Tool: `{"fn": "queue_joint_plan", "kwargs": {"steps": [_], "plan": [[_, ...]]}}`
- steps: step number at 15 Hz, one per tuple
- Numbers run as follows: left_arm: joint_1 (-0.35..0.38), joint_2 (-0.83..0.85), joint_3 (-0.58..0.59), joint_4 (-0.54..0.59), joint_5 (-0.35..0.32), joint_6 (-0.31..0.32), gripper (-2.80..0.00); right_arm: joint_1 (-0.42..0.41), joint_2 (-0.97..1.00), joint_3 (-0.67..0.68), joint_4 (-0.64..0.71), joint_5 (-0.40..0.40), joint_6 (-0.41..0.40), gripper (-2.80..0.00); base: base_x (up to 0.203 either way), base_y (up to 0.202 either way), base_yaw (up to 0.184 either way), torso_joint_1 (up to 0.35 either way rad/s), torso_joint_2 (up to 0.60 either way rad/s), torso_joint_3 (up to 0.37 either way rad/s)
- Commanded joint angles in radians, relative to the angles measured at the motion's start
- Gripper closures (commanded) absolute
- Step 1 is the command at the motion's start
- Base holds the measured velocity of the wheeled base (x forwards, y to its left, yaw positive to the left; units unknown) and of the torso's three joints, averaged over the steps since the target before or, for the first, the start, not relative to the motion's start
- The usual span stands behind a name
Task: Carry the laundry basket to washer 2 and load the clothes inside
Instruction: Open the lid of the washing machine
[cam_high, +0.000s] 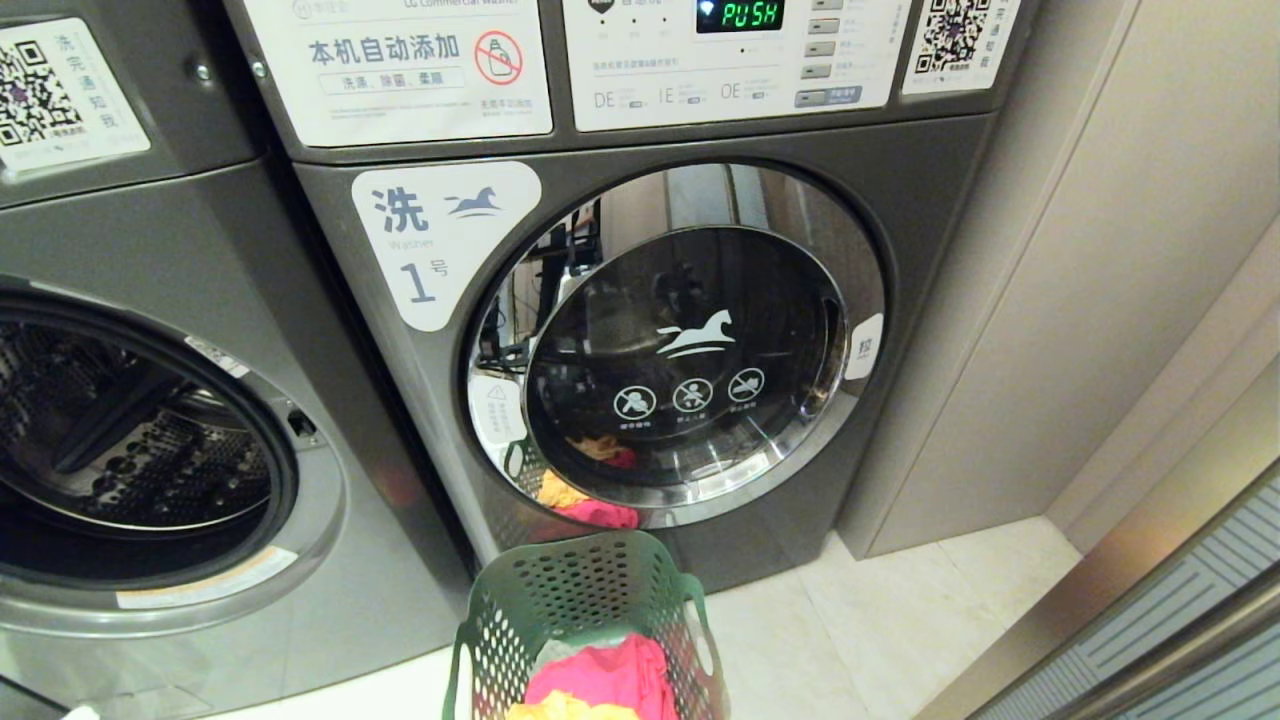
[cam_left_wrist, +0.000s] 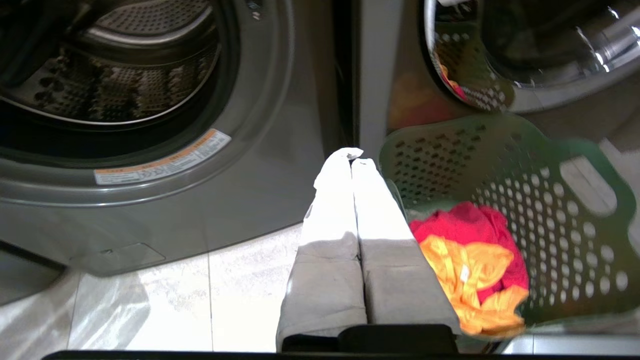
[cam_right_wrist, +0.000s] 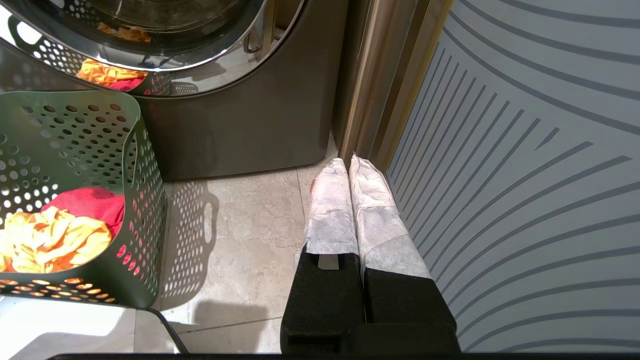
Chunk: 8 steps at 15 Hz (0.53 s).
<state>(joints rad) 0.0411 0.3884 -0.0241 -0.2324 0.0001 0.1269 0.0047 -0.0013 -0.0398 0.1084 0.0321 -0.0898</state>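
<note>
- Our left pincer (cam_left_wrist: 352, 155) hangs pressed together, empty, beside the laundry basket (cam_high: 590, 600).
- Our right pincer (cam_right_wrist: 348, 162) likewise, near the striped wall panel (cam_right_wrist: 525, 150).
- The basket, holding pink-red and yellow clothes (cam_high: 600, 680), stands on the floor before the washer labelled 1 (cam_high: 680, 340).

Each end effector has two long, flat fingers wrapped in white, cloth-like padding. The left end effector (cam_left_wrist: 354, 155) sits on a dark base. The right end effector (cam_right_wrist: 348, 161) has rough black finger mounts, with a small grey tab under the wrap.

The pale tiled floor (cam_high: 880, 640) is carrying the green laundry basket (cam_high: 590, 600), which is standing just in front of two grey washers (cam_high: 700, 300) also sitting on it.
</note>
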Motion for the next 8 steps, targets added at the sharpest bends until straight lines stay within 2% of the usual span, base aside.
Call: {"fn": "queue_joint_plan", "kwargs": {"steps": [1, 4, 6, 8], "plan": [[-0.018, -0.224, 0.059, 0.059, -0.019, 0.041, 0.0, 0.0, 0.001, 0.0, 0.001, 0.0, -0.001, 0.0, 0.0, 0.0, 0.0, 0.0, 0.0, 0.0], [-0.028, -0.385, 0.062, 0.076, -0.025, 0.047, 0.0, 0.0, 0.001, 0.0, 0.001, 0.0, -0.002, 0.0, 0.0, 0.0, 0.0, 0.0, 0.0, 0.0], [-0.031, -0.39, 0.064, 0.116, -0.013, -0.063, 0.0, 0.001, 0.001, 0.0, 0.001, 0.0, -0.001, 0.0, 0.0, 0.0, 0.0, 0.0, 0.0, 0.0], [-0.032, -0.387, 0.064, 0.127, 0.009, -0.105, 0.0, 0.0, 0.001, 0.0, 0.001, 0.0, -0.002, 0.0, 0.0, 0.0, 0.0, 0.0, 0.0, 0.0]]}}
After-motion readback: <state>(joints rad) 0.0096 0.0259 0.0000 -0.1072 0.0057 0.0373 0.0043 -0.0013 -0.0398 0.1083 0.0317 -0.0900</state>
